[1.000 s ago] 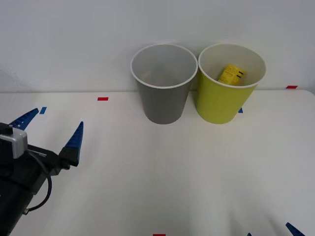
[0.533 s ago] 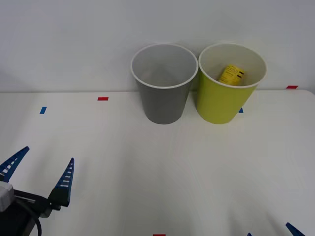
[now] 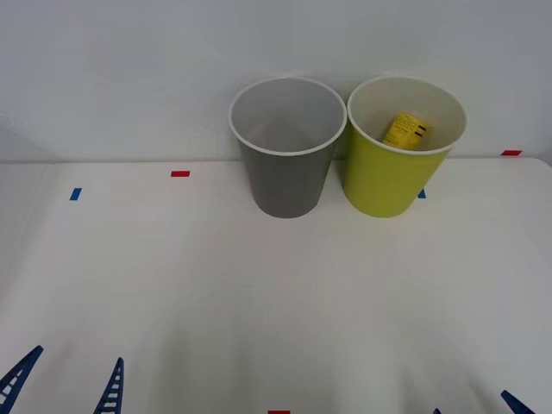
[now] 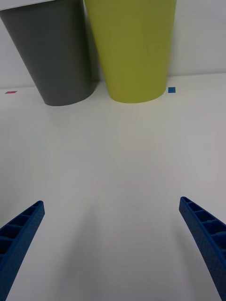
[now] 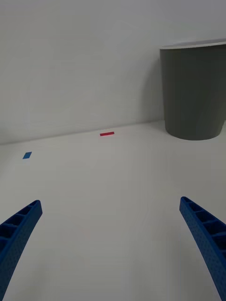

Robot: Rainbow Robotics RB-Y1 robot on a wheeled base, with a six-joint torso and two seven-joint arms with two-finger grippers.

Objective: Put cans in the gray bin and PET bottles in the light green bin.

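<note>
Resting inside light green bin [image 3: 392, 185], yellow-labelled PET bottle [image 3: 404, 130], black print unreadable

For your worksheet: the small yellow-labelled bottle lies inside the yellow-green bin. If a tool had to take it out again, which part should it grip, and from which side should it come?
Probably from straight above. The yellow-labelled bottle lies tilted deep inside the light green bin, whose tall walls block any sideways approach. Grip across its labelled body, the part facing the bin's open mouth.

The front camera looked down on the gray bin [image 3: 287, 147]; both wrist cameras faced it low across the worktop [image 4: 122, 160], the left apparently from farther off.
</note>
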